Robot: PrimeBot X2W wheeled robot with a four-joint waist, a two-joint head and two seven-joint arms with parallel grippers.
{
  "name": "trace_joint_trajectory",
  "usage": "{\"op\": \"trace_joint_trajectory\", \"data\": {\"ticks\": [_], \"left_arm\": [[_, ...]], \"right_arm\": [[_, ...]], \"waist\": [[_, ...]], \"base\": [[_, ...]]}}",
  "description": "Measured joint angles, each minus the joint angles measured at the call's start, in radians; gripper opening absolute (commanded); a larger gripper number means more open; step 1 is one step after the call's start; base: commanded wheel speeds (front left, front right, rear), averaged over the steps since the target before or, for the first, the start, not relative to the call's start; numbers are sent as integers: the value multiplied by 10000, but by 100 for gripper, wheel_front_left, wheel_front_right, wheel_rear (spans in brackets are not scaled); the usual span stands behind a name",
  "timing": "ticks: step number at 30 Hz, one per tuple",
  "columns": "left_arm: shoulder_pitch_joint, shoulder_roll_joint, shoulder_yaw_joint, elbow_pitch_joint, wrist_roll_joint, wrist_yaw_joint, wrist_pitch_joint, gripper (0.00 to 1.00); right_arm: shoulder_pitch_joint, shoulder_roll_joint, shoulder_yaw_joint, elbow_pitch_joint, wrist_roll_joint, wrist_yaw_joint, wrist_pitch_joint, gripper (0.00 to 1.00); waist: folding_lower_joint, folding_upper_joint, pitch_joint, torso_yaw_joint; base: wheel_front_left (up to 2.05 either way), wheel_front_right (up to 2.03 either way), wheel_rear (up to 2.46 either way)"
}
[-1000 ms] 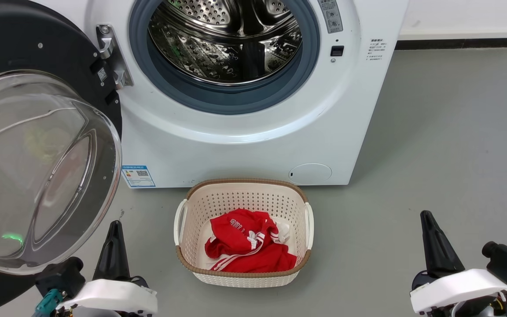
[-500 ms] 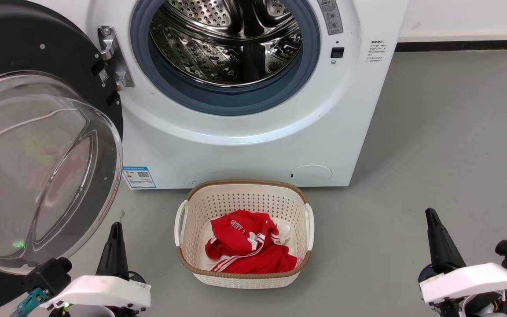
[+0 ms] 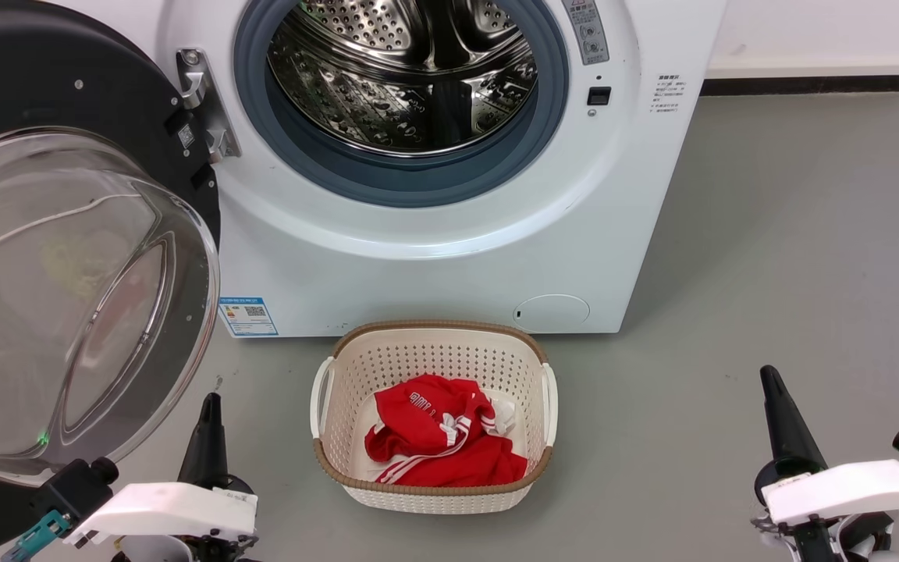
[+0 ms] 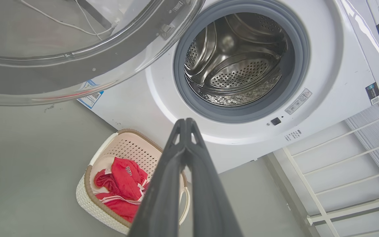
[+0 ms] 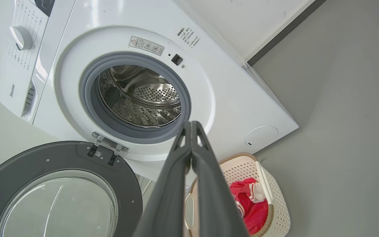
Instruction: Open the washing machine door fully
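Note:
The white washing machine (image 3: 434,257) fills the top of the head view, its steel drum (image 3: 410,70) exposed inside a grey rubber ring. The washing machine door (image 3: 75,312), a black disc with a bulging clear glass bowl, hangs swung out to the left on its hinge (image 3: 204,109). My left gripper (image 3: 210,402) is shut and holds nothing, low on the left just below the door's rim and apart from it. My right gripper (image 3: 769,376) is shut and holds nothing, far right over the floor. The wrist views show the left gripper (image 4: 185,122) and right gripper (image 5: 191,124) with fingers pressed together, facing the drum mouth, and the door (image 5: 58,184).
A cream perforated basket (image 3: 434,328) holding a red garment (image 3: 442,437) stands on the grey floor right in front of the machine, between my two arms. A small round white flap (image 3: 551,311) sits low on the machine. A white rack (image 4: 347,171) stands beside the machine.
Both grippers have barely moved in the head view. The whole picture has shifted slightly down. The door keeps the same open angle.

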Motion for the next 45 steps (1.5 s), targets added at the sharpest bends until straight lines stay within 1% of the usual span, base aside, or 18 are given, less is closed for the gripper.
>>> {"op": "trace_joint_trajectory", "data": {"ticks": [21, 45], "left_arm": [[-240, -6, 134, 293, -2566, -234, 602, 0], [-474, -8, 276, 570, -4959, -460, 1187, 0]], "right_arm": [[-195, -27, -180, 188, 2483, 0, 523, 0], [-371, -29, -397, 385, 4769, -2, 1035, 0]], "waist": [[0, 0, -76, 25], [0, 0, -162, 54]], "base": [[0, 0, 0], [0, 0, 0]]}}
